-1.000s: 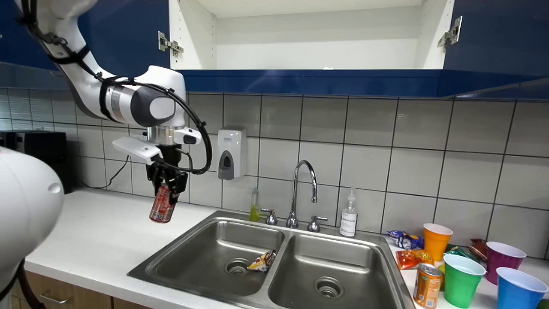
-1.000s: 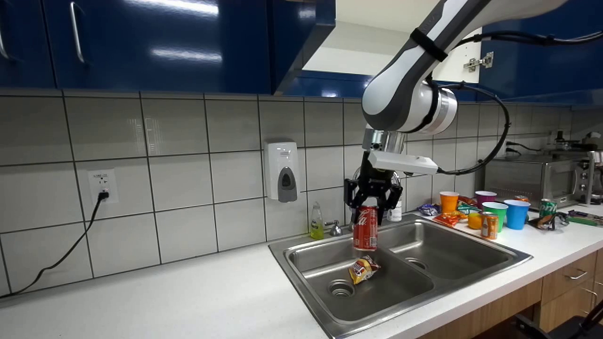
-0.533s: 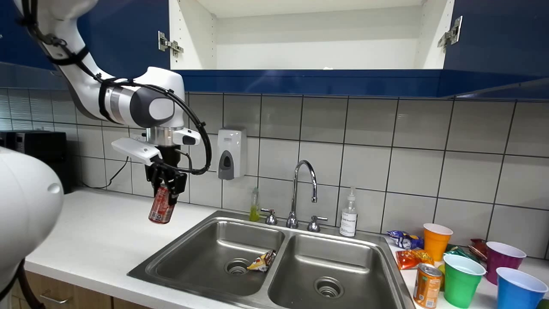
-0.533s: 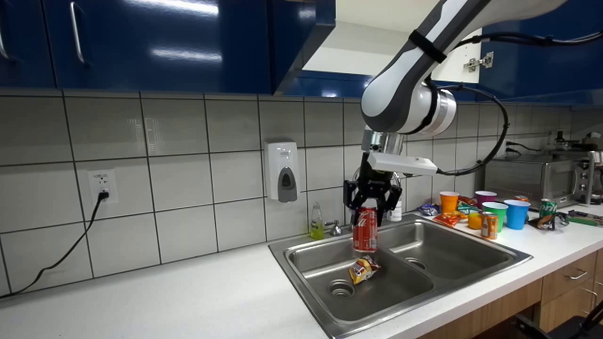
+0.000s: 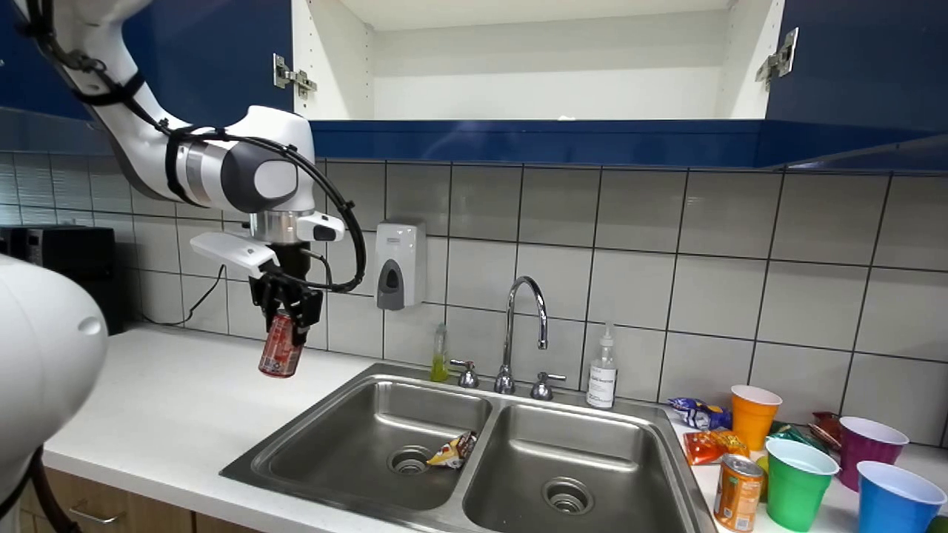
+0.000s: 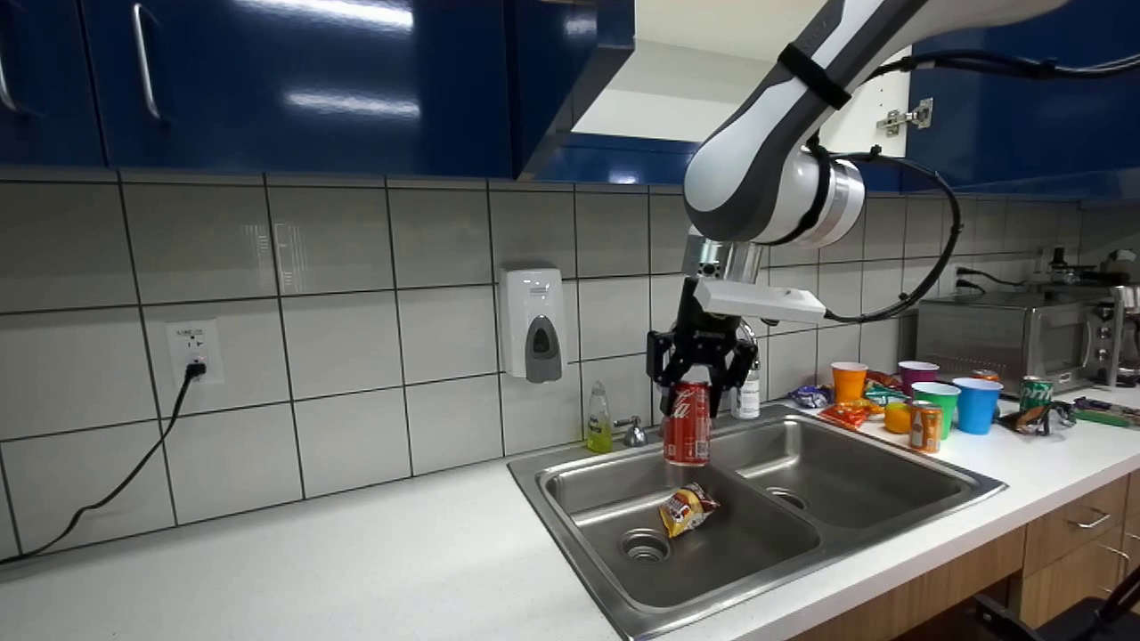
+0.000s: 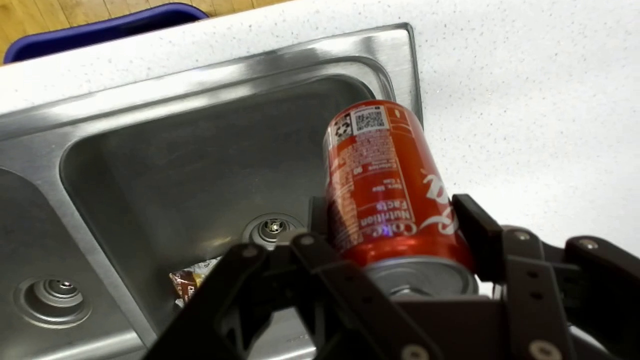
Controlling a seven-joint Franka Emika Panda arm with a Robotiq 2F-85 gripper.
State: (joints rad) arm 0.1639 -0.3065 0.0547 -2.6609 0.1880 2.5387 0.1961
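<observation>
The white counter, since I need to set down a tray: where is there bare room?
The broadest bare patch is the white counter between the black box and the sink, along the tiled wall. Beyond the sink it is crowded with plastic cups, cans and snack bags. Mind the gripper, which holds a red can in the air near that patch.
</observation>
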